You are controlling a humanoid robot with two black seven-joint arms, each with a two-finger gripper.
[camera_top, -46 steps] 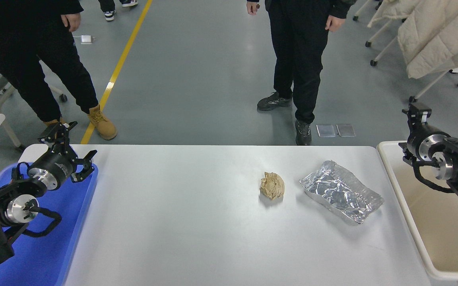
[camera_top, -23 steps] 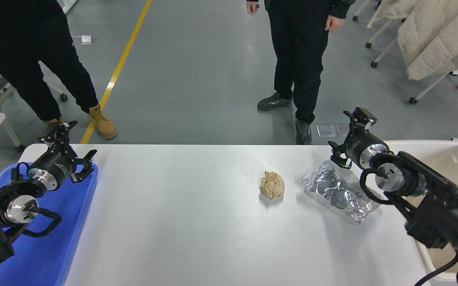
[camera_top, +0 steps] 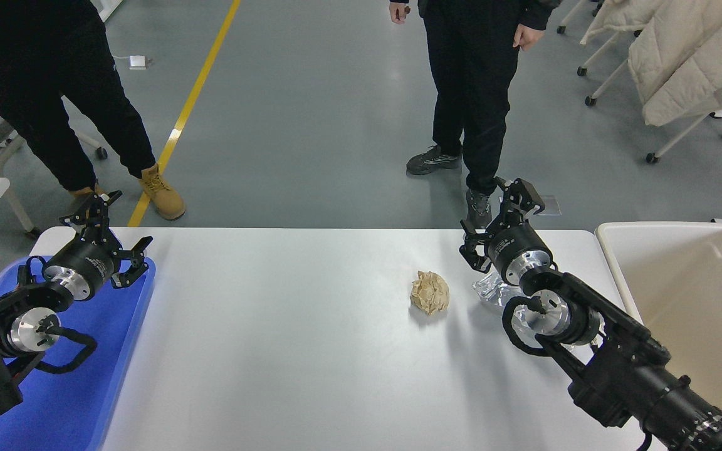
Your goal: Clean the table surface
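At far left your left gripper (camera_top: pixel 112 235) sits parked over the blue tray (camera_top: pixel 85 388), fingers spread, holding nothing. Faint print on its wrist housing is too small to read. Mid-table, a crumpled brown paper ball (camera_top: pixel 429 292) lies on the table surface (camera_top: pixel 273 351), which spans most of the view. Just right of it, your right arm reaches in diagonally from the lower right corner, right gripper (camera_top: pixel 492 219) over the far edge, fingers spread and empty, above the foil wrapper (camera_top: pixel 489 292), mostly hidden. Cream bin (camera_top: pixel 680 294) stands at right.
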